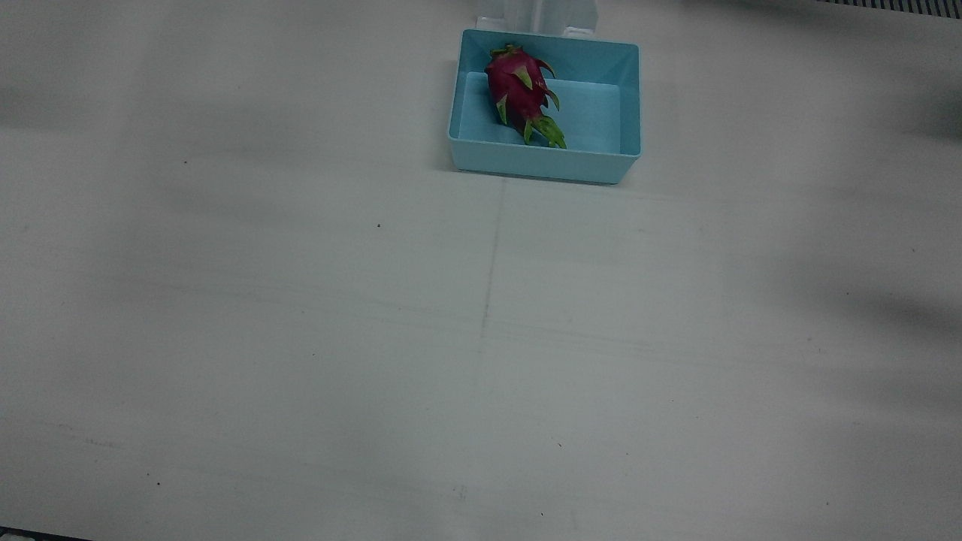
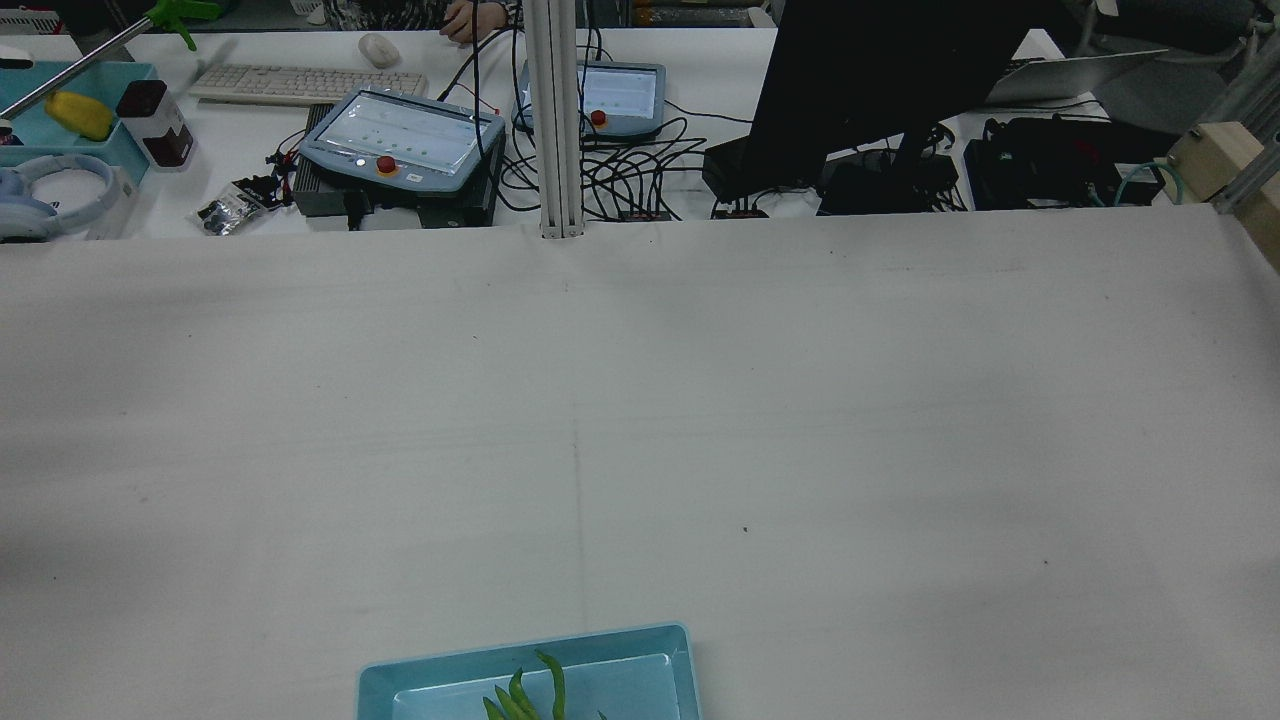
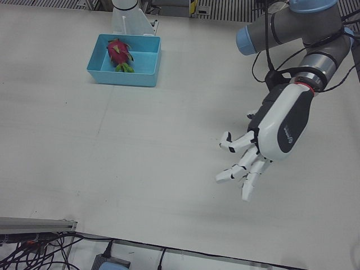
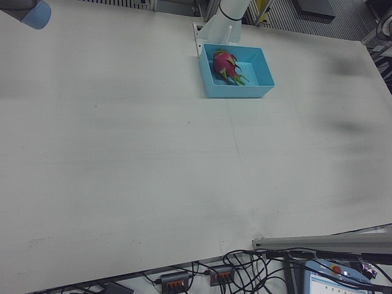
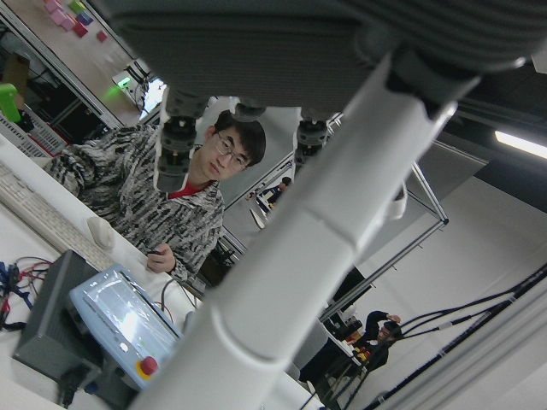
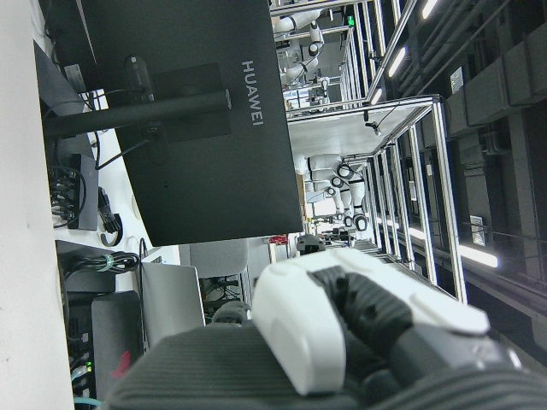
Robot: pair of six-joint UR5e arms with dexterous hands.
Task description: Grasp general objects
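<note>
A pink dragon fruit (image 1: 520, 89) with green scales lies inside a light blue bin (image 1: 541, 161) at the robot's side of the table, midway between the arms. It also shows in the left-front view (image 3: 118, 52) and the right-front view (image 4: 225, 65). My left hand (image 3: 264, 140) hangs above the bare table, far from the bin, with its fingers (image 3: 236, 167) spread and nothing in them. My right hand shows only in its own view as a white and black part (image 6: 342, 325). Its arm's blue joint (image 4: 27, 11) is at the right-front view's corner.
Beyond the table's far edge in the rear view stand two teach pendants (image 2: 400, 145), a black monitor (image 2: 860, 80), cables and an upright post (image 2: 560, 120). A person (image 5: 171, 188) sits at that desk. The bin's rim (image 2: 440, 680) sits at the rear view's bottom edge.
</note>
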